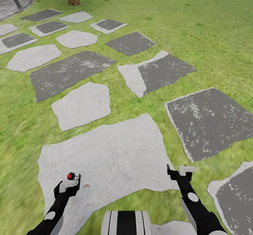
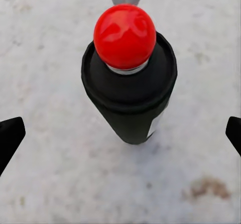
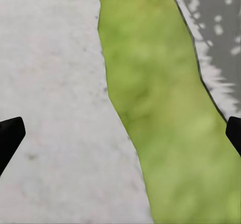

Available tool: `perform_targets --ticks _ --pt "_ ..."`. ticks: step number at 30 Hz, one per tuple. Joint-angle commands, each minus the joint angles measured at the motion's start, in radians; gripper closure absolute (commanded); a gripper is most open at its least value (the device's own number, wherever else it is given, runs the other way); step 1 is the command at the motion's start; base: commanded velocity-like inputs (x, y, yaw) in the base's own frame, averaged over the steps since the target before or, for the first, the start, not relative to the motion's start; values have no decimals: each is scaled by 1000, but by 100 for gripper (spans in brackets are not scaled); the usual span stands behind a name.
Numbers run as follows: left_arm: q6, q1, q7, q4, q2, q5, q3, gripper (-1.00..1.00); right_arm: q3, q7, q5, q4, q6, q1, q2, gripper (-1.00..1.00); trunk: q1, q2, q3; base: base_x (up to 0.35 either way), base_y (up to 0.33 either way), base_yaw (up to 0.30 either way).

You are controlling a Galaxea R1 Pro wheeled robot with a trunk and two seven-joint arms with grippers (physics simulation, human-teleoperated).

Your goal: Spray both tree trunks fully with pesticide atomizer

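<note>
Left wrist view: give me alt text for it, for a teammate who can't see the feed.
A black spray can with a round red knob on top stands upright on a pale grey paving stone, seen from above. The left gripper's two dark fingertips sit wide apart at the picture's edges, clear of the can.

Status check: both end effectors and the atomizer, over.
Left end effector open, above the atomizer, fingers wide of it. Atomizer upright on pale stepping stone, not gripped. Right end effector open, empty. Nothing in the way.
</note>
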Motion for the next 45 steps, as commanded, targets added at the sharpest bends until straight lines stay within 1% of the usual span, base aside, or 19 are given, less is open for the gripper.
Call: perform_targets --ticks 1,32,45 --pt "0 0 0 0 0 0 0 -100 0 0 0 0 0 0 0 -100 0 0 0 11 0 0" --pt "-1 0 0 0 0 0 2 -100 0 0 0 0 0 -1 0 -100 0 0 0 36 0 0" --pt "-6 1 1 0 1 6 3 -100 0 0 1 2 0 -1 0 -100 0 0 0 1 0 0"
